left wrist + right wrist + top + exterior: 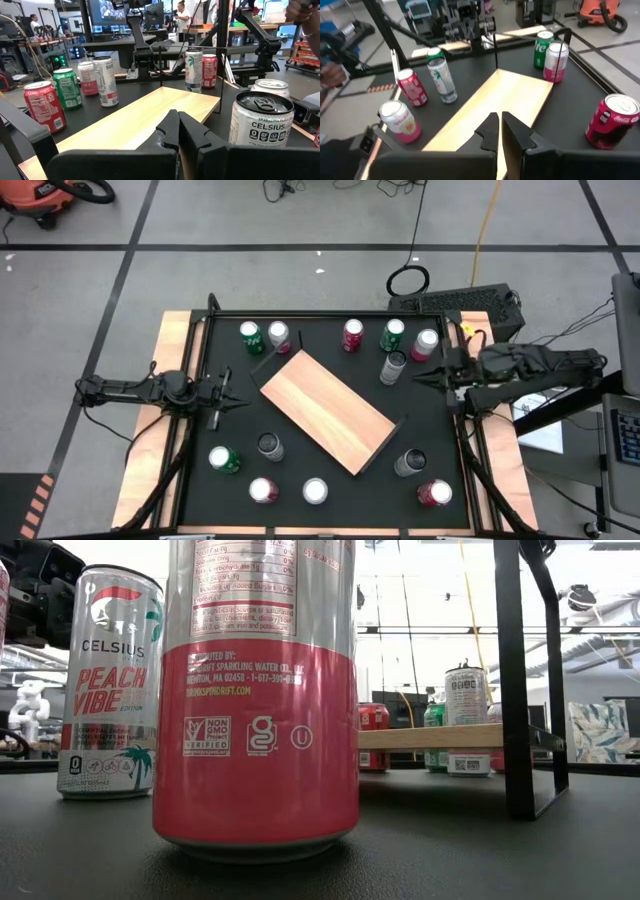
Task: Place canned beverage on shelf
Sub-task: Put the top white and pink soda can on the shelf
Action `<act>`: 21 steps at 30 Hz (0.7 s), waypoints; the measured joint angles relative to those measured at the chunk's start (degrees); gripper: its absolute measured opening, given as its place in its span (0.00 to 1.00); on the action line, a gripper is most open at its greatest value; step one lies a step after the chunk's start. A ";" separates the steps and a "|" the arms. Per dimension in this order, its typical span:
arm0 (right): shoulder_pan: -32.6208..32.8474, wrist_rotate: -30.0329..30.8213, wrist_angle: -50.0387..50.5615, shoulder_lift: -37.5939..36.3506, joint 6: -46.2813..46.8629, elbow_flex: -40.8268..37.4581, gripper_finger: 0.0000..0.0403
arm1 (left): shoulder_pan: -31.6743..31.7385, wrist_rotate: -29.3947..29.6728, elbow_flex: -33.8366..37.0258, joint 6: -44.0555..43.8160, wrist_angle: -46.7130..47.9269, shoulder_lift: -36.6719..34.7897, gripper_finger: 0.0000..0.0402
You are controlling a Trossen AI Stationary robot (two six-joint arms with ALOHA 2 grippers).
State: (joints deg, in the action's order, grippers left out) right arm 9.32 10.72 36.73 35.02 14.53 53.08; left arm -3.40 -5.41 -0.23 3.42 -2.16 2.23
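Observation:
The shelf point(325, 412), a light-tan wood-grain board on black corner rods, stands slantwise in the middle of the black table; it also shows in the low view point(430, 736). No can stands on it. Several beverage cans stand upright on the table around it, among them a silver can point(393, 367) near my right gripper and a green can point(223, 459) at the near left. My left gripper point(235, 390) is shut and empty to the left of the shelf point(145, 120). My right gripper point(420, 377) is shut and empty to its right point(495, 105).
Cans line the far side: green point(251, 335), pink point(279, 337), red point(353, 334), green point(392, 334), pink point(425, 344). Others stand along the near side, such as a pink one point(263, 491) and a red one point(434, 494). Pale wooden rails point(170, 350) flank the table.

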 joint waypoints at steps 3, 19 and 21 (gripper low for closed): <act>0.00 -0.02 0.00 1.42 -0.67 0.00 0.00 | 0.00 2.78 0.00 0.09 -1.31 -0.01 0.00; 0.00 -0.24 0.00 3.85 -2.17 0.00 0.00 | 0.01 7.65 -9.76 -8.19 1.23 3.10 0.00; 0.00 -0.24 0.00 3.90 -2.17 0.00 0.00 | 0.00 7.65 -13.49 -7.30 2.25 4.60 0.00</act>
State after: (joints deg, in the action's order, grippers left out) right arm 9.32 10.48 36.73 38.92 12.36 53.08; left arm -3.40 2.24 -13.72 -3.88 0.09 6.83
